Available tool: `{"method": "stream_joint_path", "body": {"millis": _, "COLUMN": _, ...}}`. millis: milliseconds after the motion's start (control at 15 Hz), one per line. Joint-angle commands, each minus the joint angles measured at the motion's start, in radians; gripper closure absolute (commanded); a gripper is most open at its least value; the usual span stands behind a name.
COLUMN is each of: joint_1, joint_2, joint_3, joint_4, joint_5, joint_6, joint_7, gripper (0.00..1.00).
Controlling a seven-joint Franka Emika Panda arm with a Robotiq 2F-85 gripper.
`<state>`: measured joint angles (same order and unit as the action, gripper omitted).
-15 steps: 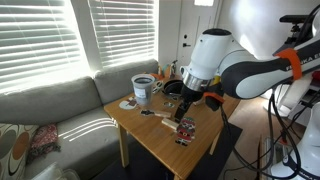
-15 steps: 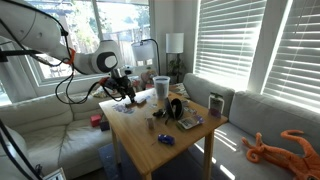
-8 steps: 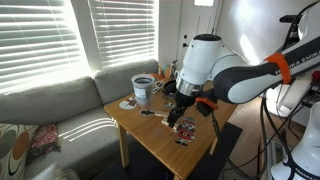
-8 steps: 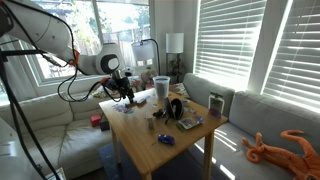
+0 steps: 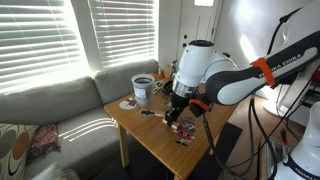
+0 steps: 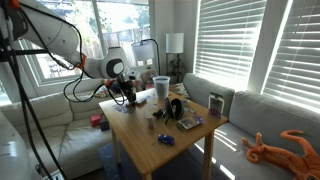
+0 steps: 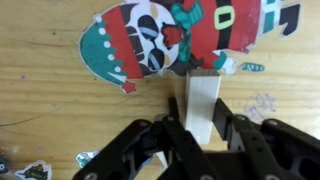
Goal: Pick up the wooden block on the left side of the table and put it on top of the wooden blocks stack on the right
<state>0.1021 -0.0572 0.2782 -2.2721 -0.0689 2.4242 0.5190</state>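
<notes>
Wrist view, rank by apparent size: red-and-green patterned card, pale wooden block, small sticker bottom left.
1. Red-and-green patterned card, though cropped at the top.
2. Pale wooden block; likely nearer the camera, which inflates it.
3. Small sticker, partly cut off.

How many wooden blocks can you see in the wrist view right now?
1: a pale wooden block between the fingers of the hand, beside the cartoon card. At least one more is outside this view, on the table in the exterior views.

pale wooden block [image 7: 203, 105]
</notes>
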Motion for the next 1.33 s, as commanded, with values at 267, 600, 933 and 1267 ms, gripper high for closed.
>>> {"method": "stream_joint_path", "body": {"millis": 267, "joint_1": 0.060, "joint_2": -0.127, "joint_3": -0.025, "joint_4": 0.010, "joint_5": 0.050, "joint_6": -0.078, "joint_7": -0.136, "gripper": 0.93}}
{"method": "stream_joint_path", "body": {"millis": 600, "joint_1": 0.196, "joint_2": -0.330, "joint_3": -0.228, "joint_4": -0.116, "joint_5": 0.086, "joint_6": -0.155, "joint_7": -0.532, "gripper": 0.93}}
{"method": "stream_joint_path", "body": {"millis": 933, "joint_1": 0.148, "joint_2": -0.522, "joint_3": -0.395, "joint_4": -0.225, "joint_5": 0.083, "joint_6": -0.220, "joint_7": -0.864, "gripper": 0.93}}
{"method": "stream_joint_path", "body": {"millis": 1267, "joint_1": 0.131, "joint_2": -0.444, "joint_3": -0.332, "joint_4": -0.180, "joint_5": 0.090, "joint_6": -0.189, "joint_7": -0.815, "gripper": 0.72}}
